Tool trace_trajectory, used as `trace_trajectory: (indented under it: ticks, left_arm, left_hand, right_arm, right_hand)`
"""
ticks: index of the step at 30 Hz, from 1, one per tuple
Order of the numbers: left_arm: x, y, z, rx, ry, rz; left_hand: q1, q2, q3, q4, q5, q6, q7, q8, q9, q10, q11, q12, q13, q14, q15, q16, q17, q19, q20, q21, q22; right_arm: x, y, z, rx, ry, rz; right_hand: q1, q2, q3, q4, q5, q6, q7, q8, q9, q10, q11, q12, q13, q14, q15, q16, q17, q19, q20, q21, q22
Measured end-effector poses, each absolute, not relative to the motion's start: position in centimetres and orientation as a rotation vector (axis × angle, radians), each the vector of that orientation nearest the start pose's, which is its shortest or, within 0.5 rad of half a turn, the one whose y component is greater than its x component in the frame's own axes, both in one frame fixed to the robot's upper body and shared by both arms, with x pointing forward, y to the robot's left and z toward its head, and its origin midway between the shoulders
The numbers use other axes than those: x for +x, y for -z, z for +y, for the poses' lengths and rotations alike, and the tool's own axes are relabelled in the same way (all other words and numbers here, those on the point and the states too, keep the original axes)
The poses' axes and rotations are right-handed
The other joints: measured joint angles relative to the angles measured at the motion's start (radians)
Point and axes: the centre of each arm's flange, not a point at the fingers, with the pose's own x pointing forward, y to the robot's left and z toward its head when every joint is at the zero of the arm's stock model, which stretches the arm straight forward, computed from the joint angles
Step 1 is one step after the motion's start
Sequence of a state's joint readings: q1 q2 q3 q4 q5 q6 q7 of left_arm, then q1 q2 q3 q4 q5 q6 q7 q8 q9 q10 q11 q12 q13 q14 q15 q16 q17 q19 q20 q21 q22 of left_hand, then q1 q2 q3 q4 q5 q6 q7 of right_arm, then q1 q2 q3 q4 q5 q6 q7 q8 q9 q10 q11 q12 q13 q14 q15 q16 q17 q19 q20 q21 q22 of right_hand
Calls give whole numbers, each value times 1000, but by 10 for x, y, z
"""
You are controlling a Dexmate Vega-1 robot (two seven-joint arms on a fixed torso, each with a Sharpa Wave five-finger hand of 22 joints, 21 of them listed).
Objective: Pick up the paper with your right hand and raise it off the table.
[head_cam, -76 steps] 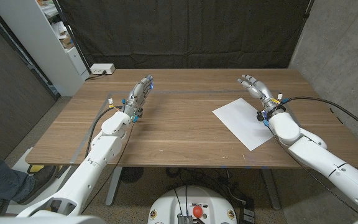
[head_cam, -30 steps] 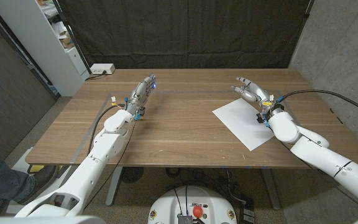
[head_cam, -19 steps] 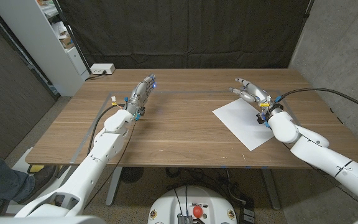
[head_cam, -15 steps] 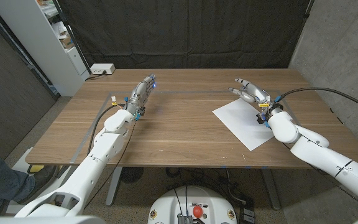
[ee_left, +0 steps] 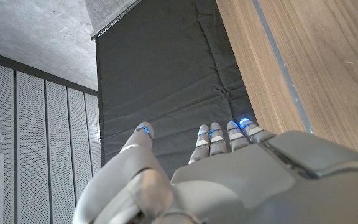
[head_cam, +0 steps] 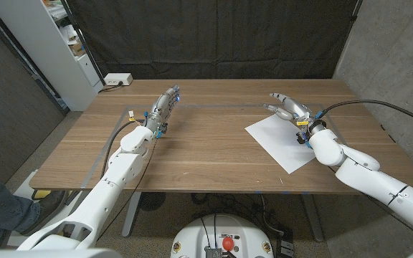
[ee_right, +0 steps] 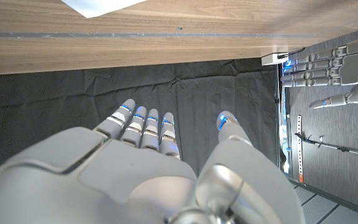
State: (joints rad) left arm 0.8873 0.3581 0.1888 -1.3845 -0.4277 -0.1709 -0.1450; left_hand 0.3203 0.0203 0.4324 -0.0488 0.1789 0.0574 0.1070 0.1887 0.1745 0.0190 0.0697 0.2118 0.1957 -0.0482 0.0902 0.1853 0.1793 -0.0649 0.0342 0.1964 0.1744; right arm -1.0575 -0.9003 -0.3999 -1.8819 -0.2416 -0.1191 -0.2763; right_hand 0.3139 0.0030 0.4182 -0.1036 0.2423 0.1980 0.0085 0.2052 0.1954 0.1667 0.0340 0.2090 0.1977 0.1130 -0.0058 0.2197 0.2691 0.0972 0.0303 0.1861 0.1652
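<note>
Since the earliest frame, the right hand (head_cam: 287, 106) has swung inward from beyond the far right corner of the paper (head_cam: 284, 138) to hover near its far edge, fingers close together, thumb held apart, and holding nothing. Over the last half second it has crept only slightly further toward the robot's left. The left hand (head_cam: 163, 107) has stayed put at the far left of the table (head_cam: 192, 154), fingers straight and close together, also holding nothing.

To my eye the step in hand is the approach, with no contact on the sheet yet. A flat sheet gives the fingers nothing to close around, so the likely best way is to lower the fingertips onto a corner or edge, press lightly, and drag or buckle it until a thumb can get underneath. The near corner sits close to the table's front edge, so sliding it a little past that edge would probably expose a lip to pinch. Pressing too hard risks creasing it.

The paper is a plain white sheet, lying flat and turned at an angle to the table's sides, on the right half of the table. Its surface looks smooth and unfolded, with the right wrist above its right part.
</note>
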Motion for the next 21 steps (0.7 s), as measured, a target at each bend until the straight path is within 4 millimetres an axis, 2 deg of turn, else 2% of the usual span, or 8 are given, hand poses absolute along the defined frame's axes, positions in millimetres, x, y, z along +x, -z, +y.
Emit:
trace_trajectory:
  ticks: [5, 8, 10, 14, 15, 17, 21]
  left_arm:
    - [643, 13, 267, 20, 255, -610]
    - [643, 14, 267, 19, 255, -610]
    - [643, 14, 267, 19, 255, -610]
    - [642, 15, 267, 19, 255, -608]
    - [642, 15, 267, 19, 255, -608]
    - [642, 15, 267, 19, 255, -609]
    - [641, 16, 268, 19, 253, -608]
  left_hand:
    - [0, 0, 3, -3, 0, 0, 0, 0, 0, 0, 0, 0, 0, 0, 0, 0, 0, -5, 5, 0, 0]
    - [0, 0, 3, -3, 0, 0, 0, 0, 0, 0, 0, 0, 0, 3, 3, 0, 0, -5, 5, 0, 0]
    - [0, 0, 3, -3, 0, 0, 0, 0, 0, 0, 0, 0, 0, 5, 5, 0, 0, -5, 5, 0, 0]
    - [0, 0, 3, -3, 0, 0, 0, 0, 0, 5, 5, 0, 0, 5, 5, 0, 0, -5, 5, 0, 0]
    - [0, 0, 3, -3, 0, 0, 0, 0, 0, 5, 5, 0, 0, 5, 5, 0, 0, -5, 5, 0, 0]
    - [0, 0, 3, -3, 0, 0, 0, 0, 0, 5, 5, 0, 0, 5, 5, 0, 0, -5, 5, 0, 0]
    - [0, 0, 0, -5, 0, 0, 0, 0, 0, 5, 5, 0, 0, 5, 5, 0, 0, -5, 5, 0, 0]
  right_arm:
    - [554, 15, -279, -1119, 92, -657]
    - [553, 15, -278, -1138, 94, -648]
    - [554, 16, -280, -1147, 99, -640]
    - [550, 15, -278, -1173, 98, -635]
    - [550, 15, -278, -1179, 98, -633]
    - [549, 15, -278, -1189, 99, -630]
    - [548, 15, -277, -1214, 102, -623]
  right_hand:
    - [0, 0, 3, -6, 0, 9, -16, 0, 0, 11, -10, 0, 0, 9, -1, 0, -12, -7, 84, -5, 0]
    - [0, 0, 4, -12, 0, 9, -23, 0, 0, 11, -11, 0, 0, 11, 0, 0, -18, 1, 123, -2, 0]
    - [9, -9, 4, -18, 0, 13, -27, 0, 0, 15, -17, 0, 0, 4, 7, 0, -23, 11, 148, 0, 0]
    - [15, -15, 1, -24, 0, 13, -43, 0, 0, 6, -25, 0, 0, 5, 17, -7, -28, 7, 172, 0, 0]
    - [14, -14, 3, -25, 0, 13, -49, 0, 0, 3, -28, 0, 0, 5, 17, -7, -31, -9, 181, -2, 0]
    - [19, -19, 4, -27, 0, 11, -61, 0, 0, 3, -29, 0, 0, 3, 18, -7, -32, -56, 178, -15, 0]
    - [19, -19, 4, -26, 6, 16, -66, 0, 3, 8, -35, 0, 0, 3, 18, -7, -32, -169, 164, -24, 5]
